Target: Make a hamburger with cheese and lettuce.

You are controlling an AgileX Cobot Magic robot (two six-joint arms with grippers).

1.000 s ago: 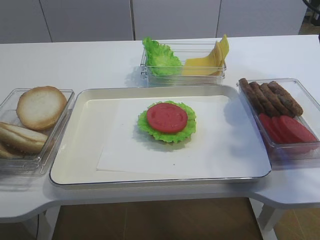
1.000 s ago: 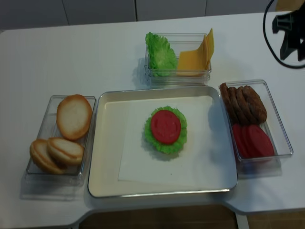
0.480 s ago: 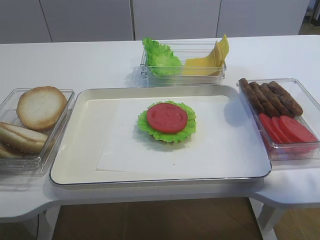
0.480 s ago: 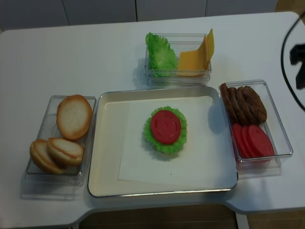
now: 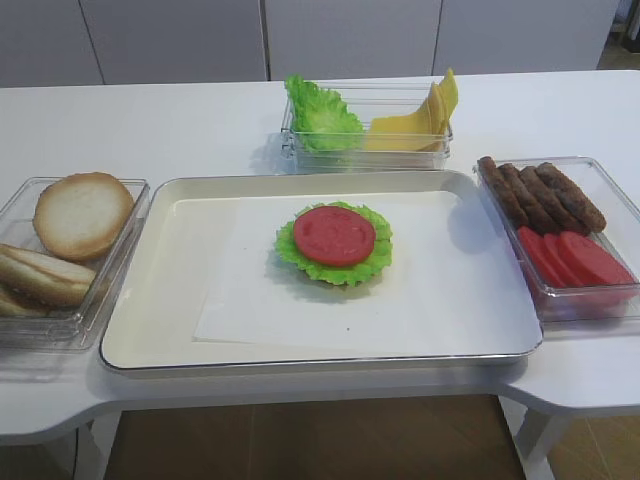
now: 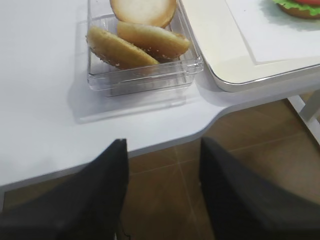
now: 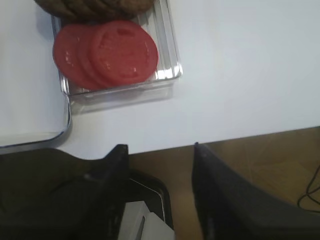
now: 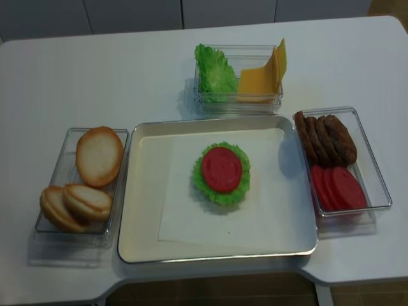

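Left: my left gripper hangs off the table's near edge, fingers spread with only floor between them, holding nothing. It sits just short of the bun box, which keeps the bun halves on my left side, presumably so that this arm can serve them.

Centre: the tray carries a white paper sheet, and on it lies the hamburger, so far a low stack with a bun half as its base, the ruffled green lettuce on it and a tomato slice resting on top. The bun just shows under the leaf. The stack sits mid-tray, within reach of either arm. Behind the tray, well apart from the stack, a clear box holds a bunchy green leaf on its left and the cheese leaning upright on its right; standing on edge, the slices look easier to pinch than if they lay flat. I judge cheese to be the next layer needed. Nothing stands between the box and the stack, though the box's wall must be cleared on lifting.

Right: a long box holds patties at the back and spare tomato slices at the front. My right gripper hovers beyond the table's front edge, near that box's corner, fingers apart and empty.
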